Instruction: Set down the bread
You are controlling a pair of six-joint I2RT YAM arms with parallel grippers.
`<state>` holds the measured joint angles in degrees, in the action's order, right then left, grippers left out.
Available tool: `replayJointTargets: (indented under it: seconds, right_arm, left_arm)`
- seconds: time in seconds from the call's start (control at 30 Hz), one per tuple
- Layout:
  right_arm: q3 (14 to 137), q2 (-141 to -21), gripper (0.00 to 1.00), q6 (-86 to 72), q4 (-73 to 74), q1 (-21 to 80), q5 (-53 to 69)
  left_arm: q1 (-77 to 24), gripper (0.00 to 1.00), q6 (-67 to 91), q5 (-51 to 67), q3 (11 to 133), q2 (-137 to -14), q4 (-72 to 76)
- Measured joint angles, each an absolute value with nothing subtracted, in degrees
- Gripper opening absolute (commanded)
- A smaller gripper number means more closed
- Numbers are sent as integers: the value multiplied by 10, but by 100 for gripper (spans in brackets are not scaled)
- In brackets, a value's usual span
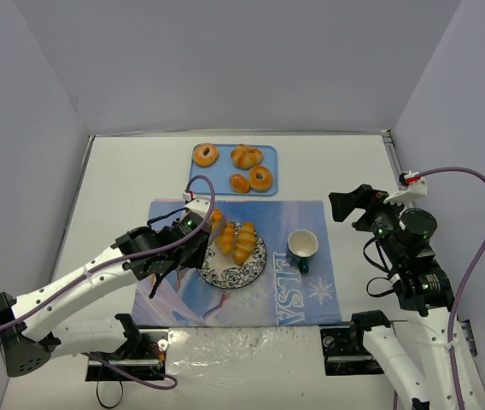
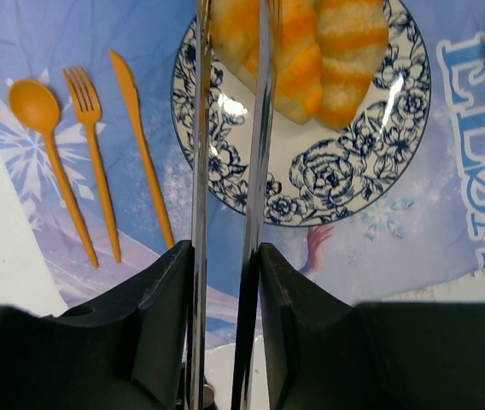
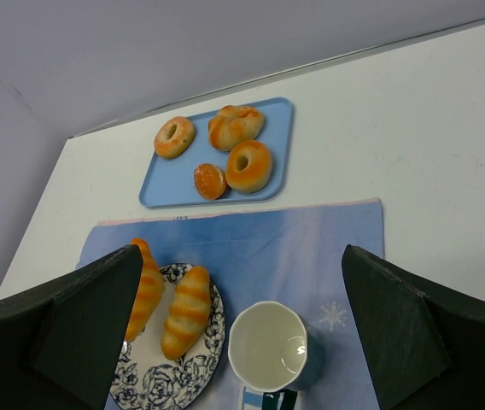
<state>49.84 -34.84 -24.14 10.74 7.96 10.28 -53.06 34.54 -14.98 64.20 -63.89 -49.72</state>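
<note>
Left claw (image 2: 230, 256) is clenching metal tongs (image 2: 258, 171) on a golden ridged roll (image 2: 236, 34).
Probably placing it beside its twin (image 2: 345, 51) on the blue-patterned plate (image 2: 345, 179); right claw (image 1: 352, 203) is hanging released.

left arm (image 1: 80, 282) ran low from the near-left of the plate (image 1: 225, 278), elbow bent, wrist just left of the plate. left gripper (image 1: 211, 224) hung over the plate's far-left rim, tilted down. the thin metal arms of its tongs sat close together, near parallel, with only a slim gap. tips ran out of the wrist view, so couldn't tell if they pinched anything. right arm (image 1: 413, 273) stood folded well right of the plate, wrist raised. right gripper (image 1: 351, 202) faced the plate from up high, jaws spread wide.
</note>
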Motion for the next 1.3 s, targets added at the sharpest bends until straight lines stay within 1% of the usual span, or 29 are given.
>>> replayJointTargets:
  seconds: [0.17,0.43,0.77,0.97,1.0,1.17,1.27,1.3]
  right_arm:
    - [498,-352,100,-240,107,79,103]
    - [499,-356,100,-239,107,80,103]
    - [499,-361,100,-240,107,79,103]
    - [499,-364,100,-240,105,80,103]
    - [499,-364,100,-240,105,80,103]
    - [499,-364,100,-240,105,79,103]
    - [499,-364,100,-240,105,80,103]
    - [499,-364,100,-240,105,80,103]
  left_arm:
    - [-578,0,384,-160,602,-615,-496]
    - [-612,0,431,-188,575,-602,-497]
    - [-623,0,469,-210,559,-559,-524]
    - [-623,0,473,-209,547,-557,-525]
    - [-623,2,473,-208,544,-557,-525]
    - [-623,17,474,-203,525,-560,-518]
    - [-623,29,474,-200,523,-562,-514]
    - [-623,31,474,-199,522,-562,-512]
